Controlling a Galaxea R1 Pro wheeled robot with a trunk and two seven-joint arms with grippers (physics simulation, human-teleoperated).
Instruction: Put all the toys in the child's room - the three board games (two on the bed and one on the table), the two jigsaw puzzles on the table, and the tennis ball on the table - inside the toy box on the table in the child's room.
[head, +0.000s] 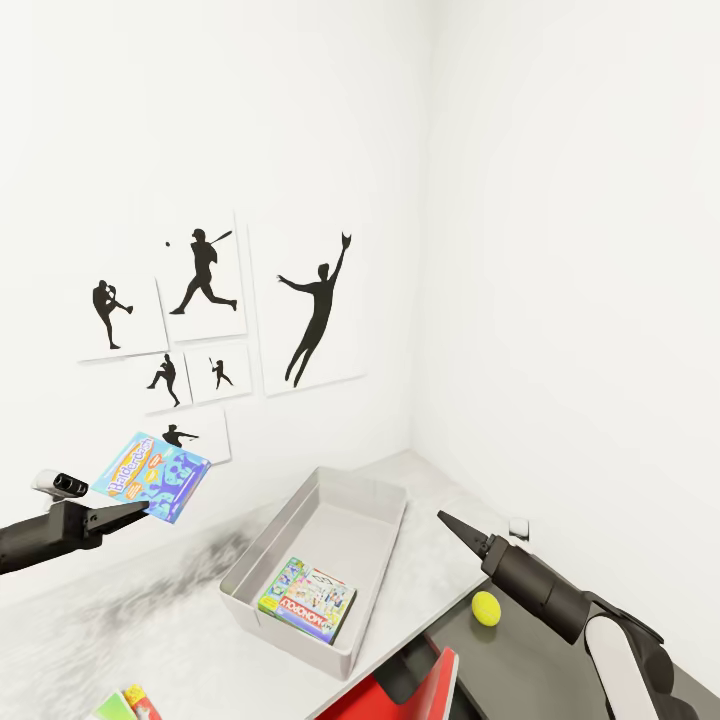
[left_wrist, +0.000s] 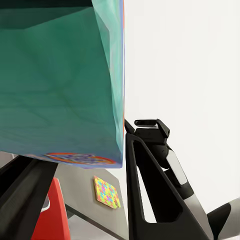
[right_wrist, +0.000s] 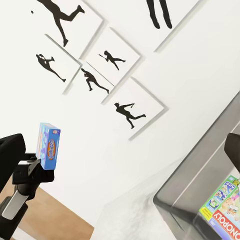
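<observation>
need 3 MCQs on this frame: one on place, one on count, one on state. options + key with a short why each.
1. Where is the Monopoly box?
A. inside the toy box
B. in the left tool
C. on the dark lower part of the table

2. How many silhouette posters hang on the wall in the head view?
A. three
B. six
C. nine

3. What is the state of the left tool?
A. open and empty
B. shut on the blue board game, held above the table
C. resting inside the toy box

Key:
1 A, since the box lies flat on the tray floor near its front wall.
2 B, since six white panels with black players can be counted.
3 B, since the fingers clamp the box's lower edge in mid-air.
</observation>
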